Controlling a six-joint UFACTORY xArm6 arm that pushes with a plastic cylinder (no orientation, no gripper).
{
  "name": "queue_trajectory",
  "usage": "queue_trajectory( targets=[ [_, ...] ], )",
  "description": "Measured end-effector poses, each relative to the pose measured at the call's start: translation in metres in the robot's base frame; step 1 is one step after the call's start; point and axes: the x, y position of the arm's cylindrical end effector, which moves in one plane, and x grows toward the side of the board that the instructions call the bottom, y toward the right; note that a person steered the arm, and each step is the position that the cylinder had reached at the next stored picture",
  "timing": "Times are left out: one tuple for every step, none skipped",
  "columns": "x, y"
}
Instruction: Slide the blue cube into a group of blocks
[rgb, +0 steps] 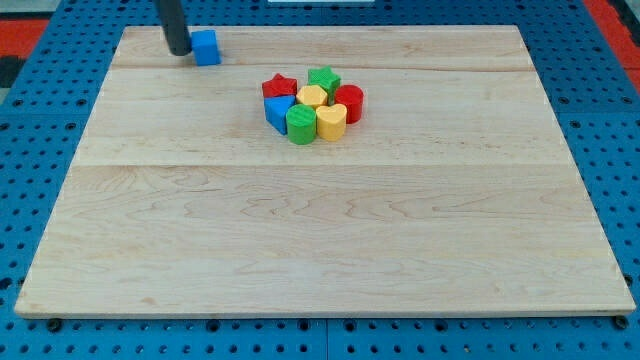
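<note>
Wooden board (320, 230), my tip (179, 51) touching blue cube's (207, 47) left

My tip (179, 52) touches the small blue cube (207, 47) near the pale wooden surface's (320, 230) top-left corner, well apart from the clustered coloured blocks (313, 104).

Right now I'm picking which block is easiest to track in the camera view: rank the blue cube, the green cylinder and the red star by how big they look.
1. green cylinder
2. blue cube
3. red star, partly hidden by its neighbours

The first two look close, and the cube sits nearer the view's top, so that order is unsure.
</note>
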Motion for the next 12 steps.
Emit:
queue_trajectory(
  targets=[
    [-0.001,0.013],
    [-0.018,0.02],
    [-0.029,0.026],
    [-0.035,0.038],
    [-0.035,0.061],
    [-0.035,0.093],
    [-0.029,0.104],
    [-0.023,0.111],
    [-0.009,0.112],
    [-0.001,0.117],
    [0.005,0.121],
    [0.012,0.123]
  ],
)
